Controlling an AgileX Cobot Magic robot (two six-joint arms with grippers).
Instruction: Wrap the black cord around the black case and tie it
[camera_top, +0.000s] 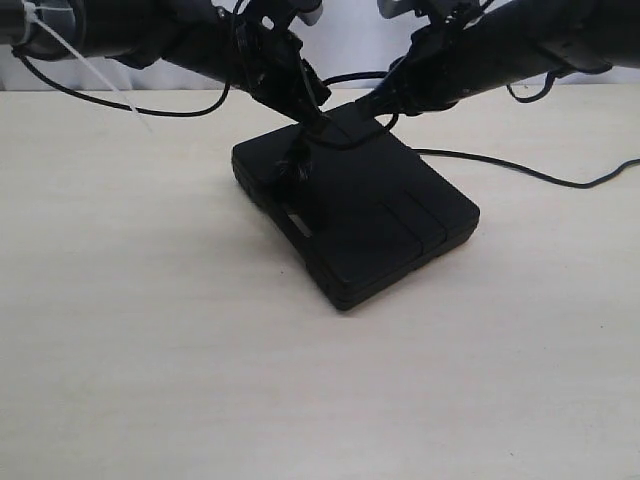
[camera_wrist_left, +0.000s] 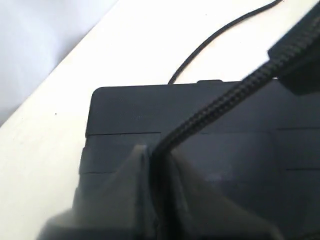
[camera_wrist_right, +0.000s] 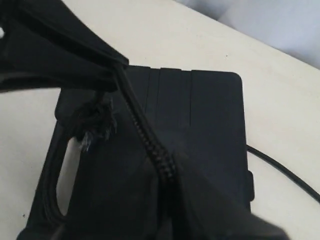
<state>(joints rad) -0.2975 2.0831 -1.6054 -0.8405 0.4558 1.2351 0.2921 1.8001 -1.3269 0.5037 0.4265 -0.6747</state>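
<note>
The black case (camera_top: 370, 215) lies flat in the middle of the table, with its handle cutout (camera_wrist_right: 64, 167) at one end. Both grippers meet well above its far end. The black cord (camera_wrist_left: 220, 107) curves slack between them. My left gripper (camera_wrist_left: 157, 152) is shut on the cord, as is my right gripper (camera_wrist_right: 167, 167). In the exterior view the left gripper (camera_top: 316, 116) and the right gripper (camera_top: 376, 106) stand close together. The frayed knot (camera_wrist_right: 96, 122) hangs just under the left gripper's fingers (camera_wrist_right: 75, 65), by the handle, where cord also loops around the case (camera_top: 296, 185).
A thin black line (camera_top: 520, 172) runs from the case's far side across the pale table (camera_top: 150, 330) to the right; it also shows as a line (camera_wrist_left: 210, 42) in the left wrist view. Robot cables (camera_top: 120, 105) droop behind the left arm. A white wall stands at the back.
</note>
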